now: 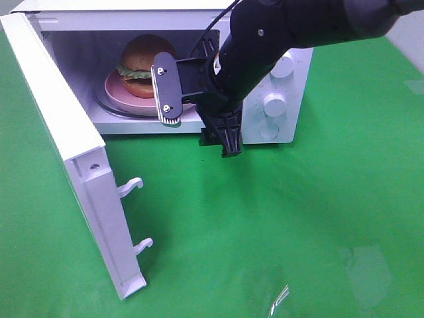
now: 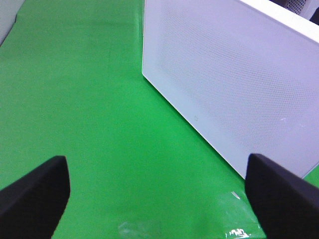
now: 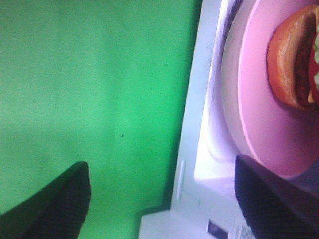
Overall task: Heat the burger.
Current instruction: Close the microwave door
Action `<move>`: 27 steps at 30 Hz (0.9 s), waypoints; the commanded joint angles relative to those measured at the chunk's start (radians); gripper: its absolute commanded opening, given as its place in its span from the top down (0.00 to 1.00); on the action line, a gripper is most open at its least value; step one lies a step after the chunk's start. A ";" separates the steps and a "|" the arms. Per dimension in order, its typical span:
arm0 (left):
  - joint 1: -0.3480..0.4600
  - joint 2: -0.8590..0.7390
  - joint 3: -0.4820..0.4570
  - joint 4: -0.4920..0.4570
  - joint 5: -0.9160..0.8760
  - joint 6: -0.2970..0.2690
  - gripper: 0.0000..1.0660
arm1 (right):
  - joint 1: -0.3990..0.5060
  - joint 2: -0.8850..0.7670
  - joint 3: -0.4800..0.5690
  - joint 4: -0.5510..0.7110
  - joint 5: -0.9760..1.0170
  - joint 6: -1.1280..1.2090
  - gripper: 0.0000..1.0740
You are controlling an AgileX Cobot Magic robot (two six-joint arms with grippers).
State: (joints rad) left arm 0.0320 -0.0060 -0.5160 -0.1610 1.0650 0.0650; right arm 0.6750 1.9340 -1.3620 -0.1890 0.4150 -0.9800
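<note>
**Obscured or cut off**
- The burger [image 1: 144, 63] sits on the pink plate [image 1: 122, 93] inside the microwave [image 1: 291, 126]. In the exterior view, the camera mount of the right wrist [image 1: 199, 132] covers the near right part of the plate and the burger's right edge.
- The right arm hides most of the control panel. Two white knobs [image 1: 273, 104] show, the upper one only in part.
- The top of the microwave runs out of frame.
- The left arm does not appear in the exterior view.
- In the right wrist view the burger [image 3: 294, 59] is cropped at the frame edge. Only part of the bun and a sliver of lettuce show.

**Grippers**
- Right gripper [image 3: 162, 209]: fingers spread wide, holding nothing. It hangs at the front sill of the cavity, apart from plate and burger.
- Left gripper [image 2: 158, 199]: fingers spread wide, holding nothing. It is above the cloth, near the outer face of the door [image 2: 234, 84].

**Surface and surroundings**
- The door [image 1: 66, 152] is swung fully open to the left. Two latch hooks [image 1: 130, 185] project from its free edge.
- A green cloth [image 1: 298, 232] covers the whole work surface, with a glossy patch [image 1: 281, 298] near the front edge.
- A pale strip [image 1: 414, 33] at the upper right is too small to identify.
</note>
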 commanded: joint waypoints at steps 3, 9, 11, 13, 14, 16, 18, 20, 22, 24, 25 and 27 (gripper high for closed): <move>0.000 -0.005 0.000 -0.007 0.005 -0.004 0.18 | 0.000 -0.087 0.069 -0.005 -0.008 0.126 0.29; 0.000 -0.005 0.000 -0.007 0.005 -0.004 0.18 | 0.000 -0.193 0.165 -0.005 -0.008 0.279 0.29; 0.000 -0.005 0.000 -0.007 0.005 -0.004 0.18 | 0.000 -0.233 0.201 -0.005 -0.007 0.324 0.29; 0.000 -0.005 0.000 -0.007 0.005 -0.004 0.18 | 0.000 -0.267 0.233 -0.002 -0.007 0.370 0.29; 0.000 -0.005 0.000 -0.007 0.005 -0.004 0.18 | 0.000 -0.306 0.267 -0.002 -0.007 0.408 0.29; 0.000 -0.005 0.000 -0.007 0.005 -0.004 0.18 | 0.000 -0.339 0.295 -0.002 0.000 0.444 0.29; 0.000 -0.005 0.000 -0.007 0.005 -0.004 0.18 | 0.000 -0.370 0.318 -0.002 0.018 0.490 0.29; 0.000 -0.005 0.000 -0.007 0.005 -0.004 0.18 | 0.000 -0.388 0.329 0.001 0.030 0.516 0.29; 0.000 -0.005 0.000 -0.007 0.005 -0.004 0.18 | -0.001 -0.421 0.347 0.006 0.051 0.565 0.29; 0.000 -0.005 0.000 -0.007 0.005 -0.004 0.18 | -0.010 -0.447 0.357 0.009 0.079 0.628 0.29; 0.000 -0.005 0.000 -0.007 0.005 -0.004 0.18 | -0.033 -0.472 0.359 0.038 0.115 0.706 0.29; 0.000 -0.005 0.000 -0.007 0.005 -0.004 0.18 | -0.066 -0.491 0.359 0.062 0.153 0.772 0.29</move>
State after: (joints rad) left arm 0.0320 -0.0060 -0.5160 -0.1610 1.0650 0.0650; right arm 0.6480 1.4740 -1.0080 -0.1590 0.5110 -0.3170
